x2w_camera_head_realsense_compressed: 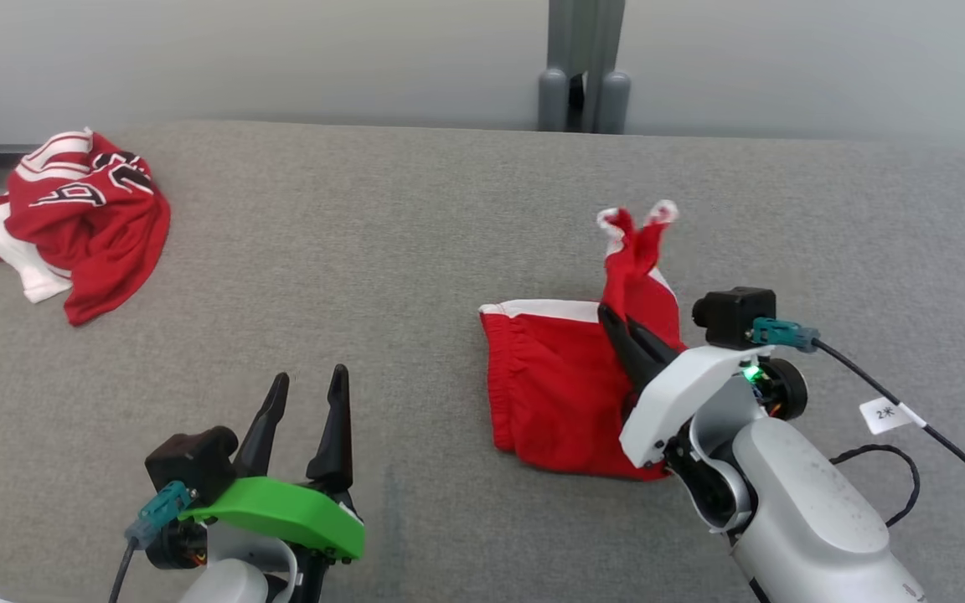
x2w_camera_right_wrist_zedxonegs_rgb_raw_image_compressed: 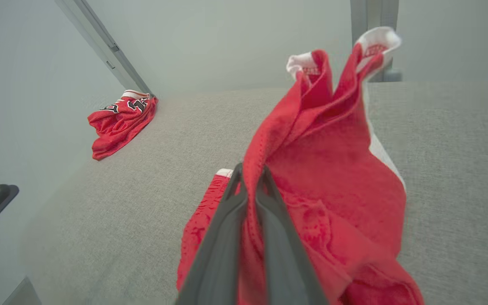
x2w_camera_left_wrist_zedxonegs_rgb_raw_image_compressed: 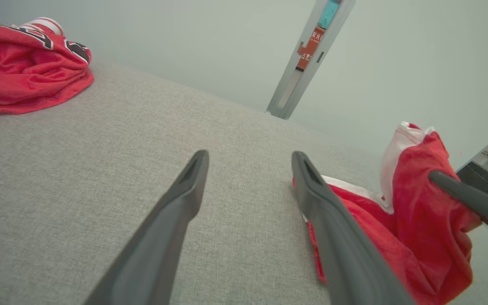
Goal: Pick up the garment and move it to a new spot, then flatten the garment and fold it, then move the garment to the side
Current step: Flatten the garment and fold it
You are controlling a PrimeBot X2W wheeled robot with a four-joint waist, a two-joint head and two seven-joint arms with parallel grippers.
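Note:
The garment point(x2w_camera_head_realsense_compressed: 549, 394) is a pair of red shorts with white trim, lying right of centre on the grey fabric surface point(x2w_camera_head_realsense_compressed: 365, 251). One part of it is pulled up into a peak with two white-edged tips. My right gripper point(x2w_camera_head_realsense_compressed: 610, 318) is shut on a fold of that raised cloth, seen up close as my right gripper point(x2w_camera_right_wrist_zedxonegs_rgb_raw_image_compressed: 250, 171) pinching the red fabric point(x2w_camera_right_wrist_zedxonegs_rgb_raw_image_compressed: 333, 169). My left gripper point(x2w_camera_head_realsense_compressed: 310, 374) stands open at the lower left, apart from the shorts. In the left wrist view my left gripper point(x2w_camera_left_wrist_zedxonegs_rgb_raw_image_compressed: 250, 156) holds nothing, with the garment point(x2w_camera_left_wrist_zedxonegs_rgb_raw_image_compressed: 422, 220) off to its right.
A crumpled red and white jersey point(x2w_camera_head_realsense_compressed: 85, 222) with black numbers lies at the far left edge of the surface. A grey post point(x2w_camera_head_realsense_compressed: 583, 67) stands behind the back edge. A black cable point(x2w_camera_head_realsense_compressed: 952, 444) with a tag trails from my right wrist.

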